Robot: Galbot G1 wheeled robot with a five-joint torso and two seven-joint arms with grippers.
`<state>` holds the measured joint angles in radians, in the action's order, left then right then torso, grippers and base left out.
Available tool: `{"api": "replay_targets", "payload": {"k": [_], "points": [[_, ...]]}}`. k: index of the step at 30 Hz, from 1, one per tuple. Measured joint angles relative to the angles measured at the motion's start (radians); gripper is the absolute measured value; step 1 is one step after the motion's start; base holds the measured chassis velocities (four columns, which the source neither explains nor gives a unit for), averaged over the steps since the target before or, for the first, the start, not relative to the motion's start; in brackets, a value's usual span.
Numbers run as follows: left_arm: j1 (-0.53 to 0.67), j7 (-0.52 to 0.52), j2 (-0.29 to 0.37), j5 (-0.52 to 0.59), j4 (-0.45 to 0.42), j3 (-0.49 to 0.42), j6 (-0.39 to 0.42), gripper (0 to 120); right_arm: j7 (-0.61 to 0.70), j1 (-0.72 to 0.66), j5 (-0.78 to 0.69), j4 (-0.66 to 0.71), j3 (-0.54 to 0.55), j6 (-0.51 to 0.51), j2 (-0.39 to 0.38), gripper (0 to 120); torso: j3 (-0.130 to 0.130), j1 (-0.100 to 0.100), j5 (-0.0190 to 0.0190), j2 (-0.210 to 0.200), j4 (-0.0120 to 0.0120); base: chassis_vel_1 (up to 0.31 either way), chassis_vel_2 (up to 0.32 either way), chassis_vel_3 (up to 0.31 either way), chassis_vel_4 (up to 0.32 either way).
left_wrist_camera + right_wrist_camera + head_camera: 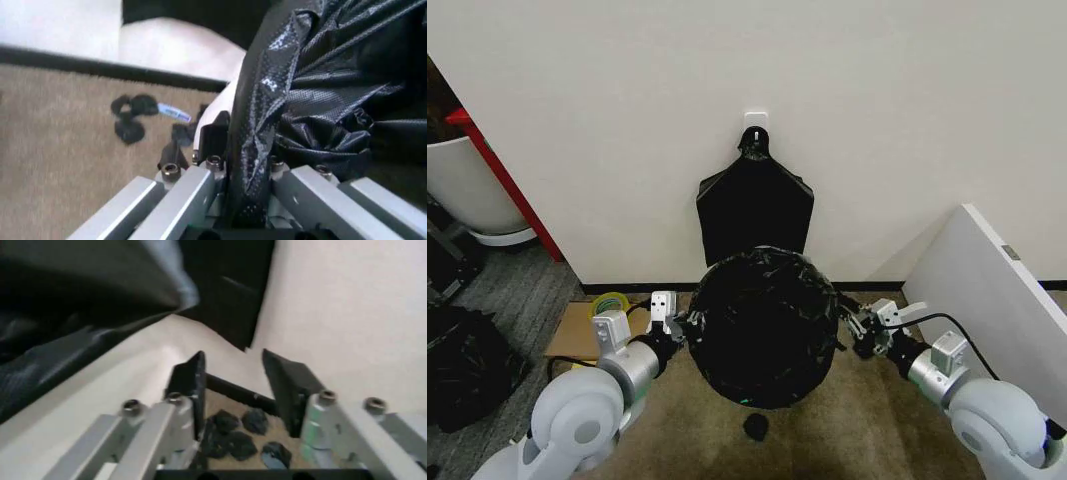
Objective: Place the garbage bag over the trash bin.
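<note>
Nearest, below the trash bin (100, 405), a small black scrap (755, 427) on the carpet. At the bin's left side, left gripper (683, 328) clamped on a fold of the garbage bag (764, 325). At its right side, right gripper (855, 331) spread open, holding nothing, beside the cream wall. Bag draped over the bin, seemingly covering the rim. Behind the bin, flat black bag (755, 205) hanging on the wall.

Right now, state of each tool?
Left tool: shut on the garbage bag, at its left edge.
Right tool: open, holding nothing, beside the bag's right edge.
</note>
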<state>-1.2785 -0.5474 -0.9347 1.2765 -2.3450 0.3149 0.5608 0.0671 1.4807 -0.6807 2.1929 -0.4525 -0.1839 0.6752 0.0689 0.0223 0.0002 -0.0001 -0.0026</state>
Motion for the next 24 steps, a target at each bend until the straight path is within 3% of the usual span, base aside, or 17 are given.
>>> {"api": "replay_targets", "payload": {"k": [6, 12, 16, 18, 24], "points": [[-0.001, -0.094, -0.023, 0.021, 0.031, -0.002, -0.011, 0, 0.136, 0.005, -0.026, 0.065, -0.012, -0.084, 0.027, 54, 0.000, 0.000, -0.0001, 0.000, 0.0002, 0.000, 0.000, 0.000, 0.000], [-0.003, -0.133, -0.042, 0.035, 0.049, -0.004, -0.018, 0, 0.173, 0.016, -0.021, 0.168, -0.016, -0.122, 0.039, 74, 0.000, 0.000, -0.0001, 0.000, 0.0002, 0.000, 0.000, 0.000, 0.000], [0.006, -0.126, -0.046, -0.051, 0.081, -0.025, -0.033, 0, 0.192, 0.032, -0.044, 0.250, -0.023, -0.148, 0.049, 88, 0.000, 0.000, -0.0002, 0.000, 0.0000, 0.000, 0.000, 0.000, 0.000], [0.011, -0.110, -0.049, -0.149, 0.100, -0.045, -0.056, 0, 0.231, 0.028, -0.061, 0.297, -0.017, -0.177, 0.050, 95, 0.000, 0.000, -0.0003, 0.000, -0.0001, 0.000, 0.000, 0.000, 0.000], [0.024, -0.083, -0.082, -0.294, 0.116, -0.104, -0.105, 0, 0.260, 0.015, -0.091, 0.314, 0.048, -0.233, 0.049, 78, 0.000, 0.000, 0.0000, 0.000, 0.0004, 0.000, 0.000, 0.000, 0.000]]}}
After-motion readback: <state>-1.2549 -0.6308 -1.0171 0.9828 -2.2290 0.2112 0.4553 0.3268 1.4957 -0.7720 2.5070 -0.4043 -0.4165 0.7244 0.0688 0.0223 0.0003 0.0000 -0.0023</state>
